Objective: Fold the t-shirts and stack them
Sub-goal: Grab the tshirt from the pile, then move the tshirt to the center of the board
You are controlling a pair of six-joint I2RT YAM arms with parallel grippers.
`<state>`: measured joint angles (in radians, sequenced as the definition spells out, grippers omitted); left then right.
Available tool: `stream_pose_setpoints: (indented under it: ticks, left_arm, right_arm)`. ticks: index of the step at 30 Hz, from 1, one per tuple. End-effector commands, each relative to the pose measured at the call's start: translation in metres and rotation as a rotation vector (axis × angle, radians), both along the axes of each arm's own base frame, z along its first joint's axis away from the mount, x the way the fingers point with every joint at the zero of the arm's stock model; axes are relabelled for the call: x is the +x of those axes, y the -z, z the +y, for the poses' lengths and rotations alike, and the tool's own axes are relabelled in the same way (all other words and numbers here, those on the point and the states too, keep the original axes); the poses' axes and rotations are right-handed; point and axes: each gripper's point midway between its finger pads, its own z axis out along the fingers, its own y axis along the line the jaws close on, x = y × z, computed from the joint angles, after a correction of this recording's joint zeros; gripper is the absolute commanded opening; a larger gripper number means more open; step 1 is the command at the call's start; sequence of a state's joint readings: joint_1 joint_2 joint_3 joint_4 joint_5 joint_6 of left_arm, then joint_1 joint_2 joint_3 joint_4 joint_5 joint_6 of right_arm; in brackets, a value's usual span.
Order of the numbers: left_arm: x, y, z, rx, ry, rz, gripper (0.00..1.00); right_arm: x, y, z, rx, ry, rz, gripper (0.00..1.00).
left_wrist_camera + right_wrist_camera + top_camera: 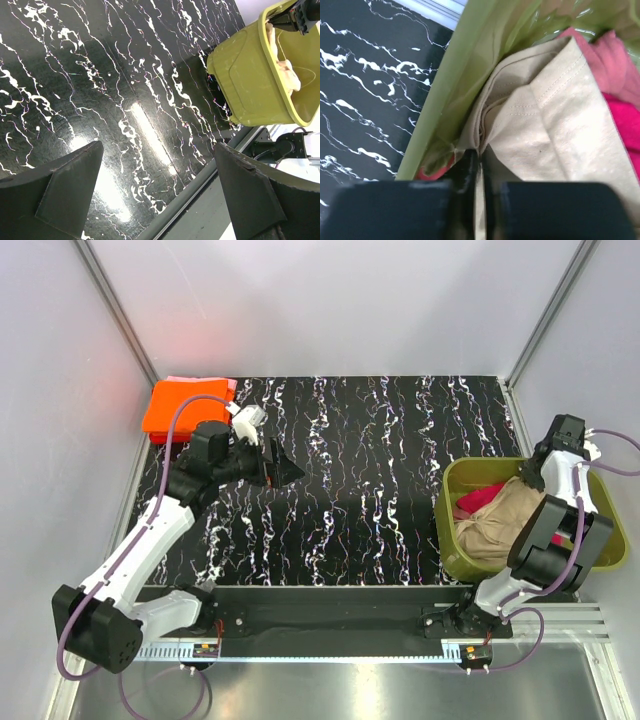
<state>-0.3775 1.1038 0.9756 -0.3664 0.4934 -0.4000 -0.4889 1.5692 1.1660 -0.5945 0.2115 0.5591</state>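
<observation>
A bright orange t-shirt [185, 405] lies folded at the table's back left corner. My left gripper [285, 468] hovers just right of it over the black marbled table, jaws wide open and empty [157, 150]. The tan-beige t-shirt [500, 525] lies crumpled on top inside the olive-green tub [455, 540], with a magenta-red t-shirt [480, 498] beneath it. My right gripper [535, 475] reaches down into the tub. In the right wrist view it [481, 157] is shut on a fold of the tan-beige t-shirt [560, 125]. Pale pink cloth [607, 55] and magenta-red cloth [625, 120] show beside it.
The tub [250, 80] stands at the table's right edge, its wall [445, 85] close to my right fingers. Grey enclosure walls rise at the back and sides. A metal rail [330, 635] runs along the near edge by the arm bases.
</observation>
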Motion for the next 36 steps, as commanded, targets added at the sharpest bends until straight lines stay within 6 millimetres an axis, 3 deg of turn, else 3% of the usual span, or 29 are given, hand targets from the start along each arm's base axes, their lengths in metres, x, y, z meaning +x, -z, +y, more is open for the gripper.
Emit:
stream_pose_setpoints:
  ticks: [1,4,6,7,9,10,12,13,15,17,20,22,24,27,29,30,31,33,34,36]
  left_arm:
    - [0.002,-0.029,-0.004,-0.048,0.02,-0.074,0.99]
    - [0.001,-0.031,-0.003,-0.046,0.018,-0.089,0.99]
    - [-0.001,-0.03,-0.001,-0.042,0.015,-0.093,0.99]
    - [0.001,-0.027,0.0,-0.034,0.007,-0.093,0.99]
    - [-0.001,-0.025,0.001,-0.032,0.006,-0.092,0.99]
    - [-0.001,-0.025,0.0,-0.034,0.008,-0.091,0.99]
    - [-0.003,-0.026,0.001,-0.039,0.007,-0.096,0.99]
    - [-0.005,-0.024,0.002,-0.039,0.007,-0.096,0.99]
    - [-0.004,-0.025,0.005,-0.033,-0.011,-0.105,0.99]
    - [-0.003,-0.022,0.007,-0.027,-0.024,-0.1,0.99]
    - [-0.008,-0.026,0.005,-0.054,-0.018,-0.087,0.99]
    - [-0.01,-0.028,0.003,-0.084,-0.031,-0.075,0.99]
    - [-0.01,-0.033,0.004,-0.103,-0.042,-0.088,0.99]
    - [-0.014,-0.035,0.005,-0.112,-0.048,-0.083,0.99]
    - [-0.016,-0.035,0.006,-0.104,-0.042,-0.081,0.99]
    - [-0.018,-0.032,0.007,-0.091,-0.038,-0.074,0.99]
    - [-0.018,-0.032,0.008,-0.084,-0.041,-0.074,0.99]
    - [-0.019,-0.029,0.012,-0.067,-0.052,-0.073,0.99]
    - [-0.019,-0.027,0.013,-0.061,-0.059,-0.071,0.99]
    - [-0.018,-0.025,0.017,-0.053,-0.079,-0.072,0.99]
  right_arm:
    - [0.011,-0.022,-0.007,-0.064,-0.03,-0.067,0.0]
    - [0.008,-0.054,-0.003,-0.07,-0.044,-0.099,0.0]
    - [0.01,-0.101,0.005,-0.071,-0.064,-0.177,0.0]
    - [0.02,-0.145,0.015,-0.073,-0.122,-0.287,0.0]
    - [0.023,-0.187,0.035,-0.041,-0.203,-0.381,0.0]
    - [0.029,-0.238,0.054,-0.029,-0.288,-0.515,0.0]
    - [0.028,-0.289,0.077,0.003,-0.356,-0.65,0.0]
    - [0.024,-0.341,0.101,0.015,-0.452,-0.781,0.0]
    - [0.021,-0.407,0.13,0.073,-0.545,-0.978,0.0]
    - [0.004,-0.499,0.173,0.153,-0.74,-1.254,0.0]
    - [-0.031,-0.587,0.224,0.297,-1.011,-1.503,0.0]
    - [-0.042,-0.624,0.236,0.319,-1.094,-1.605,0.0]
    - [-0.045,-0.639,0.244,0.489,-1.096,-1.654,0.0]
    - [-0.008,-0.624,0.256,0.685,-1.134,-1.615,0.0]
    - [0.023,-0.592,0.291,0.791,-1.199,-1.486,0.0]
    - [0.019,-0.582,0.319,0.77,-1.273,-1.461,0.0]
    - [0.057,-0.544,0.326,0.834,-1.209,-1.354,0.0]
    - [0.079,-0.507,0.345,0.804,-1.207,-1.294,0.0]
    - [0.095,-0.472,0.371,0.862,-1.183,-1.207,0.0]
    - [0.113,-0.431,0.39,0.855,-1.193,-1.127,0.05]
